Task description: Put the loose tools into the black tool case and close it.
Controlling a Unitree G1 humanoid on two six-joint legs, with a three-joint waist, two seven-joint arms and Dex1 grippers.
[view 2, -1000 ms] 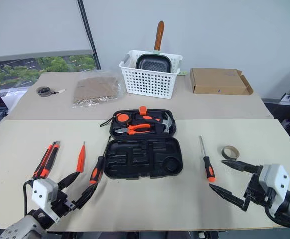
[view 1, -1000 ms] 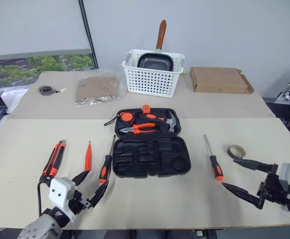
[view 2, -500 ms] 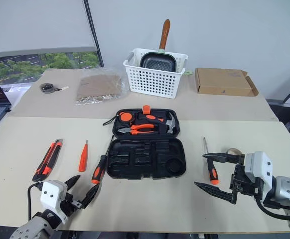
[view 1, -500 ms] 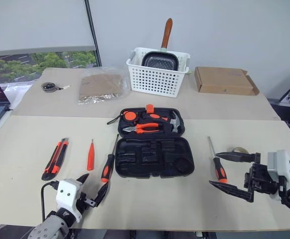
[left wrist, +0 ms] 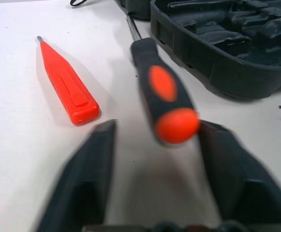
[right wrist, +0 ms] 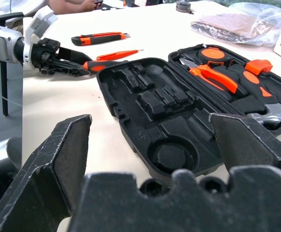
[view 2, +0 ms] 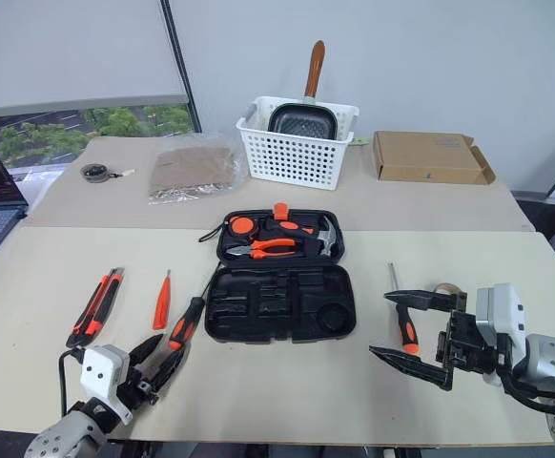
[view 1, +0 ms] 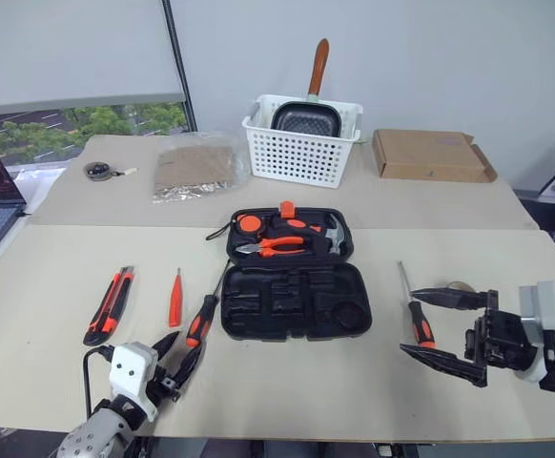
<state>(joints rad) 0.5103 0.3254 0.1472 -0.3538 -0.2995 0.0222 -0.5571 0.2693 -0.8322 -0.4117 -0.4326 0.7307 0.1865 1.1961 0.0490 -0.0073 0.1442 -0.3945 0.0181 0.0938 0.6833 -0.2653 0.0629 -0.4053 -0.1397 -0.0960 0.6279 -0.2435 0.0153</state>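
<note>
Black fingers of my left hand point(left wrist: 152, 145) sit spread on either side of the orange butt of a long screwdriver point(view 1: 200, 320), low in the frame just left of the black tool case point(view 1: 295, 299); I cannot see them pressing it, so I judge the grab is not yet made. I have lined the hand up along the handle so it can pinch and lift. My right hand point(view 1: 452, 326), at lower right, is wide apart and carries nothing, hovering beside the second long screwdriver point(view 1: 415, 316), ready for it.

The case lies open at centre so its slots face up; pliers point(view 1: 276, 245) already fill its far half. The short orange screwdriver point(view 1: 174, 299) and utility knife point(view 1: 109, 304) wait at lower left.

The pale worktop point(view 1: 287, 382) also carries a white basket point(view 1: 301, 143) and cardboard box point(view 1: 431, 155) near the grey wall; a window shows at upper left.
</note>
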